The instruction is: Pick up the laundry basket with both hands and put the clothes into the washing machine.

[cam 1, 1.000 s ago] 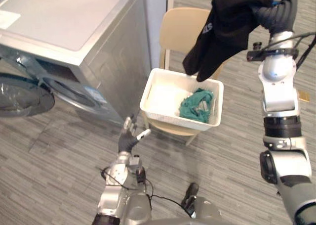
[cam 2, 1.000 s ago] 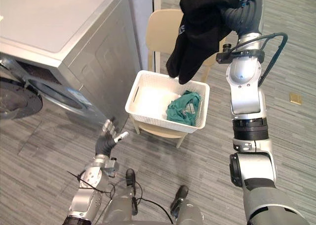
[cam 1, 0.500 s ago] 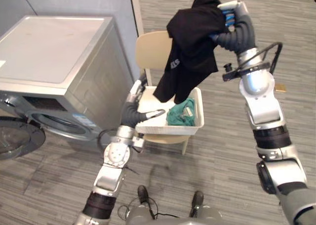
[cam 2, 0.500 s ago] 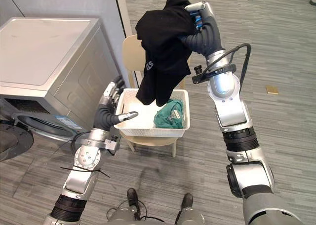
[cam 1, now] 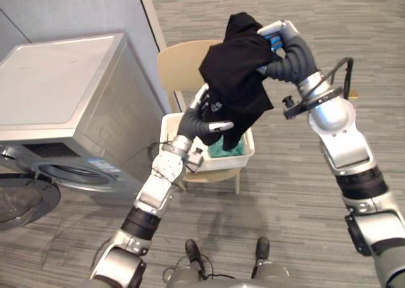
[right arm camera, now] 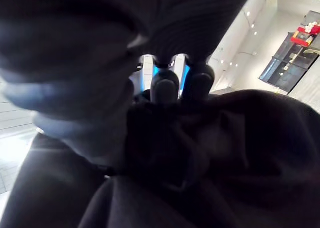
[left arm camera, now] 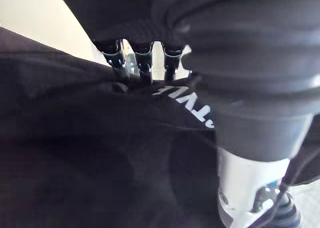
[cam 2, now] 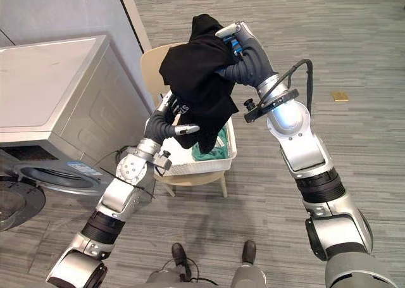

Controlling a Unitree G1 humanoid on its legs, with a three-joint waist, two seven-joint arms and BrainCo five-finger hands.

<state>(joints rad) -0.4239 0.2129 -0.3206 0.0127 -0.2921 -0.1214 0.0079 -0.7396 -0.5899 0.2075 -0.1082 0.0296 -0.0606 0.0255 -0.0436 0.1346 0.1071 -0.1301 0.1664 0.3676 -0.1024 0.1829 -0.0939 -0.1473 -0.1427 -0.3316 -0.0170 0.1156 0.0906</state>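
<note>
— Grey plank floor (cam 1: 297, 193), washing machine (cam 1: 63, 98) at the frame's left, door (cam 1: 19, 202) open at lower left. The clothes?
— Black shirt (cam 1: 234, 73) hangs top centre, right hand (cam 1: 283, 40) clenched in it; left hand (cam 1: 200, 121) lays straight fingers (left arm camera: 142, 62) against it. Green cloth (cam 1: 224, 150) lies in the basket (cam 1: 209, 164) on the chair (cam 1: 180, 63).
— Risk?
— A one-handed hold may slip, dropping the shirt short of the door.
</note>
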